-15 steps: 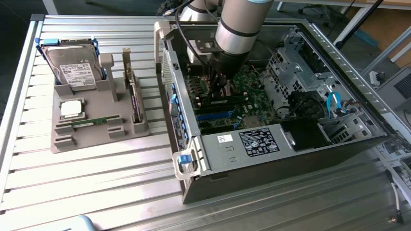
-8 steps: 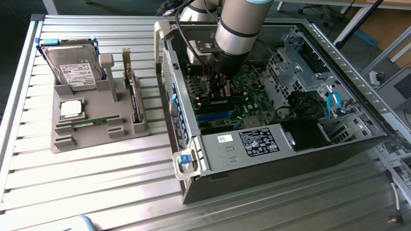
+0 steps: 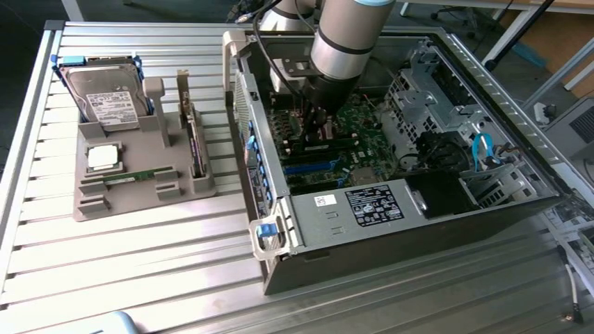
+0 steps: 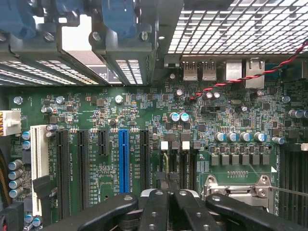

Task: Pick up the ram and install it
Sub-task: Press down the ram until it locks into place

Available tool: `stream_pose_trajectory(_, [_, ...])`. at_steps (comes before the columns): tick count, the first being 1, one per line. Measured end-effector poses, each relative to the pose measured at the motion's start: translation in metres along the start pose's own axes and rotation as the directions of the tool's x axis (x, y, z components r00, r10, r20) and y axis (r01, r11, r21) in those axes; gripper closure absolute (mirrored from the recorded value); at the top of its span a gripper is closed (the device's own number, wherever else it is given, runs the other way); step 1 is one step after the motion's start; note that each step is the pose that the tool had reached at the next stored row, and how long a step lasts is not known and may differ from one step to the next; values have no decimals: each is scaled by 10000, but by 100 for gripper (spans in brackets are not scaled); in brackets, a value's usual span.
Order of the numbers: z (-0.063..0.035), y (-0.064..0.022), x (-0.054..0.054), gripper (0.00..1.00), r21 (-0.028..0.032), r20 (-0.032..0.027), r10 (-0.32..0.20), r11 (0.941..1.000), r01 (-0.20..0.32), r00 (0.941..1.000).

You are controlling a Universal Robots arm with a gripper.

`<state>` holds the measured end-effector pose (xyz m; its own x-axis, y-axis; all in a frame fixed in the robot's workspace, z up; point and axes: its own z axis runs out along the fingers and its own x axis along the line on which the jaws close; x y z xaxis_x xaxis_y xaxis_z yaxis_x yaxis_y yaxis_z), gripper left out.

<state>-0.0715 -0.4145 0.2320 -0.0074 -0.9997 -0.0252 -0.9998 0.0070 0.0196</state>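
The black pincer (image 4: 168, 192) is pressed together inside the open black computer case (image 3: 390, 209), low over the green motherboard (image 4: 144, 125) beside its blue slot (image 4: 123, 161). One thin green ram stick (image 3: 139, 175) lies flat in the grey holder tray (image 3: 139, 202) on the slatted metal worktop (image 3: 139, 278), at the exterior view's left, well apart from the case.

1 open PC case (image 3: 390, 209), centre-right of exterior view. 1 grey parts tray (image 3: 139, 188) at left, carrying: 1 hard drive (image 3: 104, 97), 1 square silver processor (image 3: 102, 157), 1 ram stick (image 3: 138, 175) lying flat, 1 upright expansion card (image 3: 193, 139). On the motherboard (image 4: 96, 110), wrist view: 1 blue slot (image 4: 123, 161), 1 white slot (image 4: 38, 163).
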Motion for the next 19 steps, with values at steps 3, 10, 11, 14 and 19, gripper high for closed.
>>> stream_pose_trajectory(3, [1,0,0,89,1,2,-1,10000,1,10000])
stream_pose_trajectory(10, [3,0,8,89,1,12,0,10000,0,10000])
stream_pose_trajectory(11, [3,0,8,89,1,12,-1,10000,1,10000])
stream_pose_trajectory(14, [4,0,12,89,1,14,-1,10000,1,10000])
stream_pose_trajectory(19, [3,0,35,89,0,114,-3,10000,3,9999])
